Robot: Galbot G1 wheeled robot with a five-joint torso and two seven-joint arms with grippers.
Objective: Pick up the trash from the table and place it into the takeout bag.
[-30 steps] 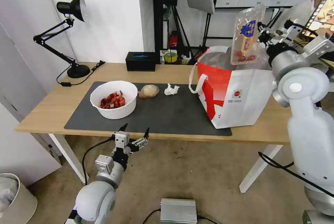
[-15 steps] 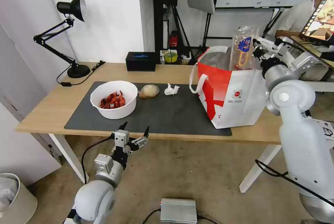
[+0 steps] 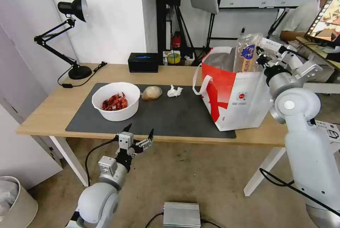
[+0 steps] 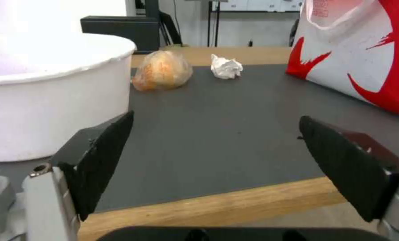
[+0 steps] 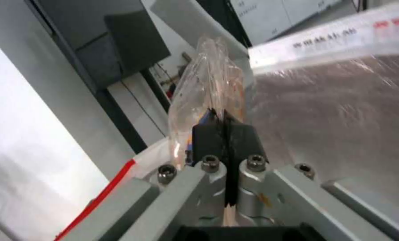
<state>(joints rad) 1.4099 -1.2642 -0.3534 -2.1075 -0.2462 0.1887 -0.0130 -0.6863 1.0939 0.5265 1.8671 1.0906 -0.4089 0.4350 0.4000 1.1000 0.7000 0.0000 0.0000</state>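
My right gripper (image 3: 261, 57) is shut on the clear plastic tray (image 3: 246, 53), which stands on end, half sunk into the open top of the red-and-white takeout bag (image 3: 235, 95). In the right wrist view the tray (image 5: 208, 87) is pinched between the closed fingers (image 5: 212, 132) beside the bag's foil lining (image 5: 333, 110). On the dark mat (image 3: 170, 114) sit the white bowl of red shells (image 3: 115, 101), the beige wrapped lump (image 3: 151, 92) and the crumpled tissue (image 3: 174, 91). My left gripper (image 3: 139, 133) hangs open just in front of the table's front edge (image 3: 159, 138), facing the bowl (image 4: 47, 90), the lump (image 4: 162, 70) and the tissue (image 4: 226, 66).
A black box (image 3: 143, 62) and a black desk lamp (image 3: 72, 36) stand along the table's back edge. A tape roll (image 3: 174, 57) sits behind the table. A grey metal unit (image 3: 181, 214) lies on the floor, and a bin (image 3: 14, 199) stands at lower left.
My right arm has lowered the tray from above the bag down into its opening. The left arm has hardly moved.
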